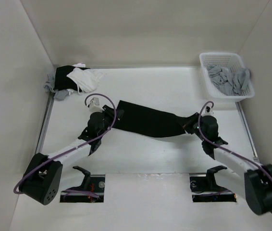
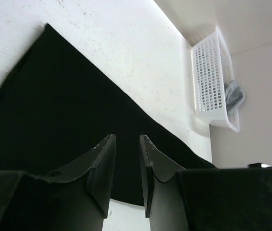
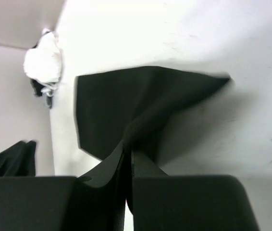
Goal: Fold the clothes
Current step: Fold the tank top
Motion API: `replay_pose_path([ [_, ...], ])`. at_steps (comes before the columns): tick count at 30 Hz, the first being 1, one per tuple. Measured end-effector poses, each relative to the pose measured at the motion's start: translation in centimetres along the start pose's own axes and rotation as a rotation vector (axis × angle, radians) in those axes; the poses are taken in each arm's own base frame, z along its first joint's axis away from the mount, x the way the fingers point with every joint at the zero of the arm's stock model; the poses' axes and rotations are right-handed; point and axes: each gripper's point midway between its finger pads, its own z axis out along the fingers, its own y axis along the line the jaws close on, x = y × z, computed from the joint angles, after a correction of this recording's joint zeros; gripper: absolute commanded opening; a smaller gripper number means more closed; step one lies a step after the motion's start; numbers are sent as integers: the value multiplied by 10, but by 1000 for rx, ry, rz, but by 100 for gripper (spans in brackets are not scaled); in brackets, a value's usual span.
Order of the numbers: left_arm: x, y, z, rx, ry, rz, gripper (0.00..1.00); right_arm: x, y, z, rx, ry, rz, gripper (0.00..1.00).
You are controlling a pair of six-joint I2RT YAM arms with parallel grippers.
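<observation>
- Right fingers (image 3: 148,175) are pressed together, clamped on a fold of the black top (image 3: 112,106). The cloth puckers into the tips and fans out beyond them.
- Left fingers (image 2: 102,163) stand apart with a plain gap between them. Through the gap I see only the black top lying past the tips and a strip of white counter (image 1: 150,86) nearer in.
- From either view I cannot tell whether my left tips touch the cloth. From above they sit at the top's left end.
- The black top lies mid-counter, drawn out in a long band between my two arms. It is broad at my left end and narrows to a pinched corner at my right fingers.
- At the right end the corner is raised off the counter where I hold it. At the left end the fabric looks flat and smooth.
- A white plastic basket (image 1: 208,65) stands in the far right corner with grey clothes (image 1: 229,79) inside, well apart from the top.
- A heap of clothes (image 1: 78,79) in white, black and grey sits in the far left corner against the wall, apart from the top.
</observation>
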Motion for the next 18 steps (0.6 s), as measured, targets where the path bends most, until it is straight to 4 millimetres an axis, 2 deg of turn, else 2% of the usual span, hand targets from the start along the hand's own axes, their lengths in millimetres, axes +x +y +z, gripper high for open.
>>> replay_pose_path([
  [4, -1, -4, -5, 13, -3, -1, 24, 5, 50, -20, -53, -8, -108, 3],
  [8, -9, -12, -10, 40, -24, -6, 24, 8, 106, -18, -82, 19, -204, 4],
  [10, -13, -16, -13, 52, -35, -9, 25, 10, 133, -6, -85, 35, -241, 4],
  [13, -19, -18, -17, 65, -50, -13, 25, 21, 160, 22, -67, 73, -291, 4],
  [15, -22, -17, -19, 69, -59, -17, 25, 33, 169, 45, -37, 107, -323, 4],
  [18, -26, -9, -23, 61, -69, -26, 25, 57, 170, 83, 20, 165, -368, 4],
])
